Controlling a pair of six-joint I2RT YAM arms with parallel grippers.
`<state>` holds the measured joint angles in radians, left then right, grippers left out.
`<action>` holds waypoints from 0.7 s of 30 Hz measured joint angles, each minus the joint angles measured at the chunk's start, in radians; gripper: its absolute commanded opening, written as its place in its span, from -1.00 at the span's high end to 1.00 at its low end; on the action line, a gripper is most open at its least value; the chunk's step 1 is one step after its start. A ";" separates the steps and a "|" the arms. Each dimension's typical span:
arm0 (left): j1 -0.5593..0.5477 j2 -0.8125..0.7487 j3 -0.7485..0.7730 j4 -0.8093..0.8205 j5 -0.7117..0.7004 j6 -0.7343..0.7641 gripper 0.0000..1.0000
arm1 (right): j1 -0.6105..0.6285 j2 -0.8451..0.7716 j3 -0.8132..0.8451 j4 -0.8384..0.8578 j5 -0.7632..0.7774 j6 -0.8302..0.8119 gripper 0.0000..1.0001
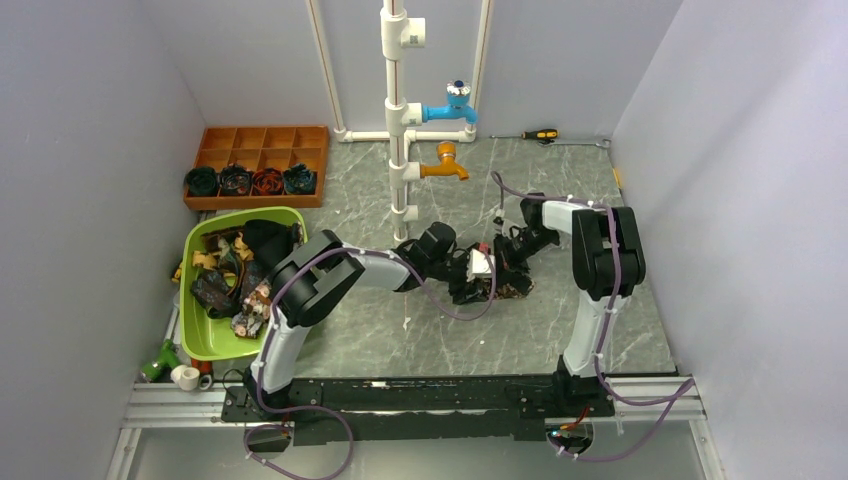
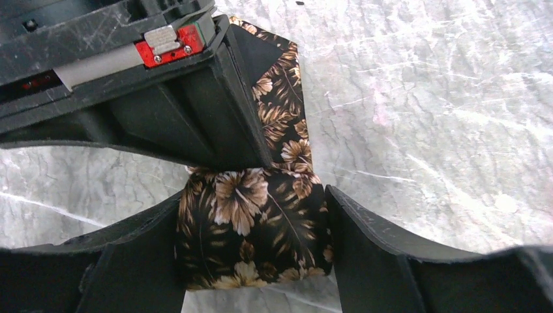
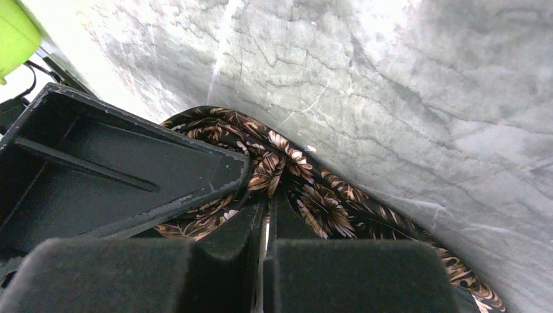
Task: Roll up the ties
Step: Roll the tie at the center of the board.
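A dark tie (image 2: 261, 241) with tan flowers lies mid-table, partly wound into a coil. Its tail (image 2: 287, 111) runs away flat on the marble. My left gripper (image 2: 255, 195) is open, one finger on each side of the coil, which fills the gap between them. The right gripper's fingers (image 2: 195, 124) come down into the top of the coil. In the right wrist view my right gripper (image 3: 266, 199) is shut, with the tie (image 3: 319, 202) bunched at its tips. From above, both grippers (image 1: 478, 272) (image 1: 500, 262) meet over the tie (image 1: 512, 288).
A green bin (image 1: 200, 340) at the left holds several loose ties (image 1: 225, 285). Behind it a brown compartment tray (image 1: 262, 140) holds several rolled ties (image 1: 250, 181). A white pipe stand (image 1: 397, 120) with two taps rises at the back centre. A screwdriver (image 1: 540, 134) lies near the back wall.
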<state>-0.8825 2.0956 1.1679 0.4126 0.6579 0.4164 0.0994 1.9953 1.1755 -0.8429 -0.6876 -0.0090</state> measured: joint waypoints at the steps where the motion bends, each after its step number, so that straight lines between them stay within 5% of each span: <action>1: 0.000 0.004 0.005 -0.002 0.000 0.011 -0.30 | 0.001 0.003 0.005 -0.005 0.000 -0.006 1.00; 6: 0.002 0.017 0.017 -0.014 -0.012 0.035 0.14 | 0.011 0.009 0.019 -0.018 0.000 -0.031 1.00; 10: 0.003 0.014 0.011 -0.014 -0.029 0.015 0.41 | 0.021 0.017 0.038 -0.031 0.003 -0.042 0.44; 21: 0.001 -0.012 -0.012 -0.043 -0.095 -0.049 0.45 | -0.028 -0.151 -0.018 0.026 -0.022 -0.076 -0.19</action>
<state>-0.8814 2.0834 1.1561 0.3695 0.5625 0.3676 0.0715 1.8442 1.1580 -0.8165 -0.7094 -0.0853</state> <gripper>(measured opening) 0.490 0.551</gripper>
